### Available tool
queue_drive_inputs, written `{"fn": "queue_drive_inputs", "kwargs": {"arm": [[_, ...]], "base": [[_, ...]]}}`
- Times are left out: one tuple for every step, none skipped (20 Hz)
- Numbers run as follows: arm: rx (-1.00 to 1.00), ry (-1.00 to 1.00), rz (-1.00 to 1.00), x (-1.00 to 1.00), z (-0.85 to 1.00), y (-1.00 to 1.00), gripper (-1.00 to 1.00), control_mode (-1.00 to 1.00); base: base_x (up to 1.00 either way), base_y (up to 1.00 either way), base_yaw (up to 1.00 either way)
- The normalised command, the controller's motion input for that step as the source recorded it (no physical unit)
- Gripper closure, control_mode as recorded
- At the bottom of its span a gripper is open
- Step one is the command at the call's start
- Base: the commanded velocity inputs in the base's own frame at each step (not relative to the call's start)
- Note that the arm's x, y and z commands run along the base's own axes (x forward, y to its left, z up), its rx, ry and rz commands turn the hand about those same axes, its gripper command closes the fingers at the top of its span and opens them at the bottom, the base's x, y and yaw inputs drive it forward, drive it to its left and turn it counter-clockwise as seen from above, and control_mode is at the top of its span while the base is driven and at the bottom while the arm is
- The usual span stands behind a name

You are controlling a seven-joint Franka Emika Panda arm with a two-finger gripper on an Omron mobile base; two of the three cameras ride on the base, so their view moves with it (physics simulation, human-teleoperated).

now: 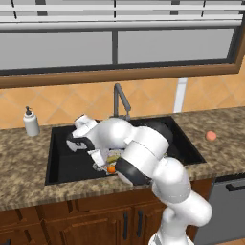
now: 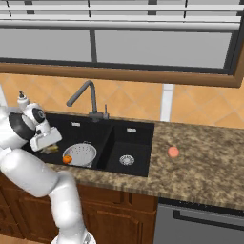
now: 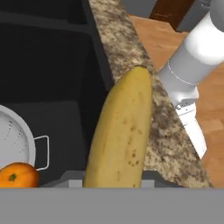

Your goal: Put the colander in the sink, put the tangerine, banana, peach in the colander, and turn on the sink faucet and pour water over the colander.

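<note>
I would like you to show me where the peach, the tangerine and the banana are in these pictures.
peach (image 2: 173, 152): right base view, middle of the fruit on the counter.
tangerine (image 3: 17, 176): hand view, its top beside the stem spot.
banana (image 3: 122, 135): hand view, middle of its spotted peel.

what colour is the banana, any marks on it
Yellow with small brown speckles on the banana; the hand view shows it best.

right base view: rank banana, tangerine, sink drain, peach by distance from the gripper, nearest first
1. banana, at the gripper, over the left basin.
2. tangerine, in the colander, just below and to the right.
3. drain, right basin floor.
4. peach, on the counter right of the sink.
</note>
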Motion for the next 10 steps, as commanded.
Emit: {"fn": "queue_drive_inputs", "kwargs": {"arm": [[0.0,-0.12,-0.16,0.19,-0.74,0.31,1.0,-1.0],[0.0,-0.18,-0.13,0.23,-0.76,0.2,1.0,-1.0],[0.01,-0.24,-0.13,0.26,-0.76,0.28,1.0,-1.0],[0.01,-0.24,-0.12,0.29,-0.71,0.3,1.0,-1.0],[0.0,-0.18,-0.13,0.33,-0.66,0.31,1.0,-1.0],[0.0,-0.11,-0.12,0.34,-0.56,0.26,1.0,-1.0],[0.0,-0.09,-0.11,0.34,-0.48,0.18,1.0,-1.0],[0.01,-0.06,-0.06,0.3,-0.41,0.0,1.0,-1.0],[0.02,-0.03,-0.05,0.28,-0.42,0.0,1.0,-1.0],[0.03,-0.04,-0.01,0.06,-0.46,0.0,1.0,-1.0]], "base": [[0.0,0.0,0.0],[0.0,0.0,0.0],[0.0,0.0,0.0],[0.0,0.0,0.0],[0.0,0.0,0.0],[0.0,0.0,0.0],[0.0,0.0,0.0],[0.0,0.0,0.0],[0.0,0.0,0.0],[0.0,0.0,0.0]]}}
